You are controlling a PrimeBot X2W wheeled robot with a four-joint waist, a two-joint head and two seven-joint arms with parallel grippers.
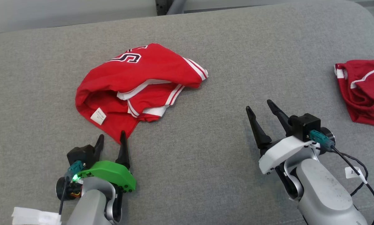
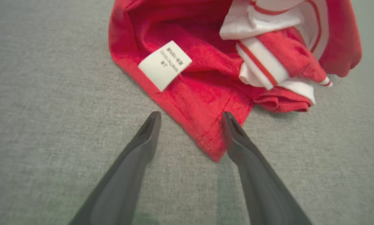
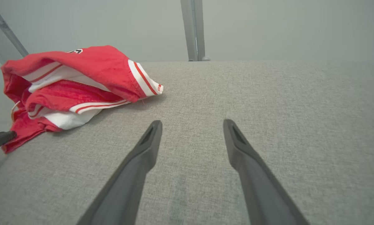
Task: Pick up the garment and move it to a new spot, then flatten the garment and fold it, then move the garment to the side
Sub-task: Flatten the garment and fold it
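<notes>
Well, ground and room first? (Recorder)

Notes read: a grey woven cushion surface (image 1: 205,47), broad, its far right corner rounded. Behind it stand a pale wall (image 3: 268,28) and an upright metal post (image 3: 193,29). (Spotter)

Leftmost item? (Recorder)

That is the left gripper (image 1: 112,134), green-cased, low over the grey weave. Its two dark fingers are spread wide with nothing pinched. (Spotter)

And the task's thing? (Recorder)

Just beyond that claw lies the red garment (image 1: 137,84), trimmed in white-and-red stripes. It is crumpled in a heap on the surface, left of centre. A white label (image 1: 98,116) faces up on its near side, and black-and-white numerals (image 1: 127,57) show on the far fold. One pointed corner (image 2: 210,137) of the fabric lies between the left fingers, hard against one of them; contact cannot be confirmed. (Spotter)

Further right? (Recorder)

A bare grey stretch, then the right gripper (image 1: 258,104), white-cased. Its fingers are likewise splayed, holding nothing, well apart from the heap. At the right edge sits a second red garment (image 1: 365,90), bunched and cut off by the frame. (Spotter)
</notes>
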